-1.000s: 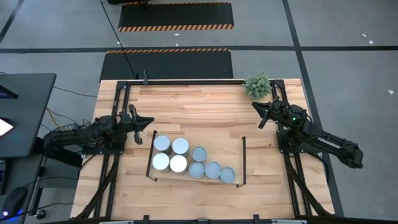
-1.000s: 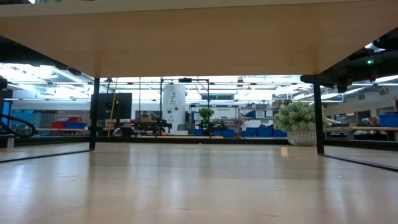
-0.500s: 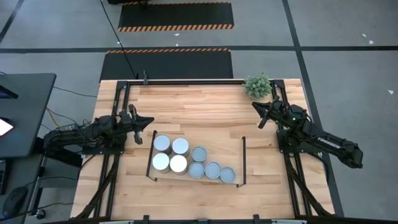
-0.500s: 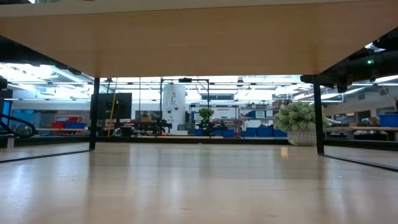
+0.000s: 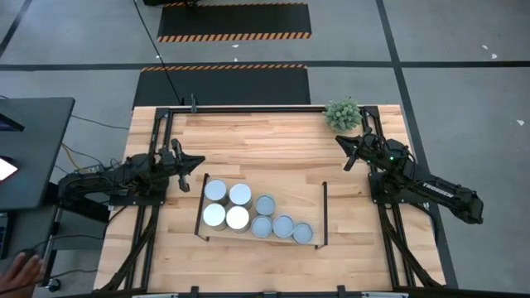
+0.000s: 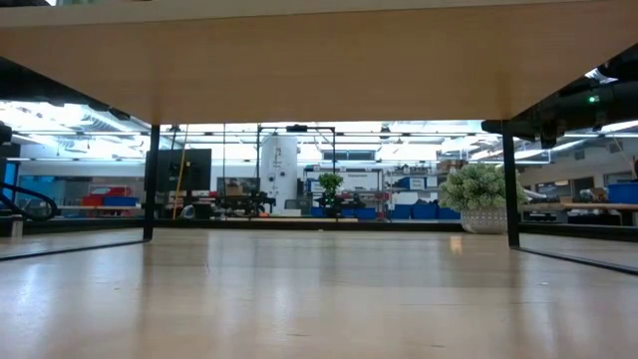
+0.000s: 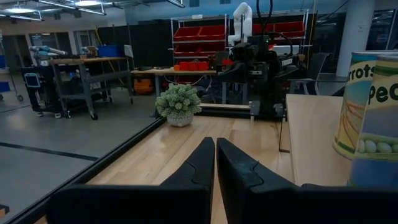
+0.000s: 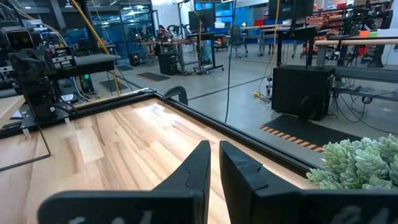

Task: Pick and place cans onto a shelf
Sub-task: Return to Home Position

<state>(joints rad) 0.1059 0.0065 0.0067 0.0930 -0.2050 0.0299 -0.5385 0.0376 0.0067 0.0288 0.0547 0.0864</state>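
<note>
In the high view, the shelf [image 5: 310, 207] is seen standing on the table [image 5: 265, 141] by the middle of its front edge. Four pale cans [image 5: 227, 205] are set in a square block at the shelf's left end, and the bluish-grey cans [image 5: 282, 226] are grouped just beside them, running toward the right rail. The left gripper [image 5: 199, 160] is held near the table's left edge, apart from the shelf. The right gripper [image 5: 339, 142] is held near the right edge, close to the plant [image 5: 344, 113] at the far right corner. A person's hand [image 5: 21, 269] is seen off the table, beyond its front left corner.

In the low view, the underside of the shelf board is seen overhead, carried on black rails [image 6: 509, 179], with the plant beyond.

In the left wrist view, the left gripper's fingers [image 7: 199, 165] are pressed almost together with nothing between them. A labelled can [image 7: 373, 118] is seen close by on the shelf.

In the right wrist view, the right gripper's fingers [image 8: 198, 165] are slightly open with nothing between them, with the plant just beside them.
</note>
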